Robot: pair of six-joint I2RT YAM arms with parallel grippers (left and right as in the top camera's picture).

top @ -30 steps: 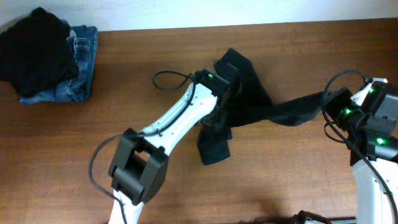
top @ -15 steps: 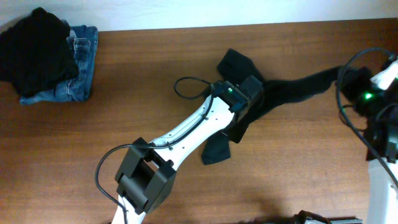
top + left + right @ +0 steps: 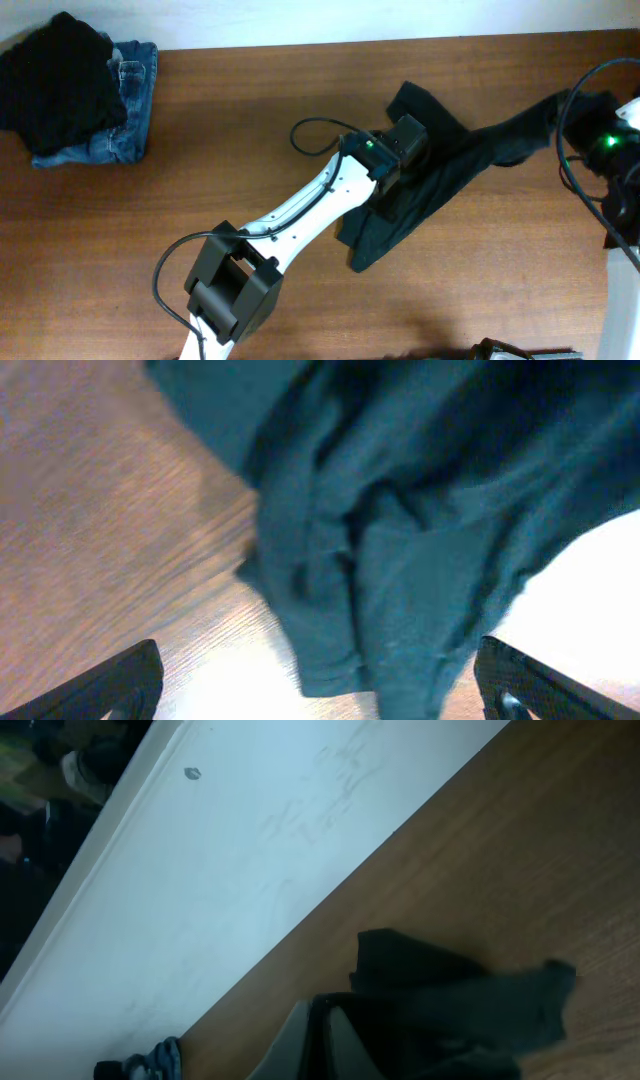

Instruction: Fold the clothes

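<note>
Although the very dark, blackish-green T-shirt of thin cloth lies right of the middle of the brown wooden table, it is crumpled and drawn into a long band with no fold made. By my judgement, folding has hardly begun. Your right gripper is clamped on one end, raised near the table's far right edge. Your left gripper hovers over the bunched middle, jaws spread wide, holding nothing. You have the flattening and every fold left.
</note>
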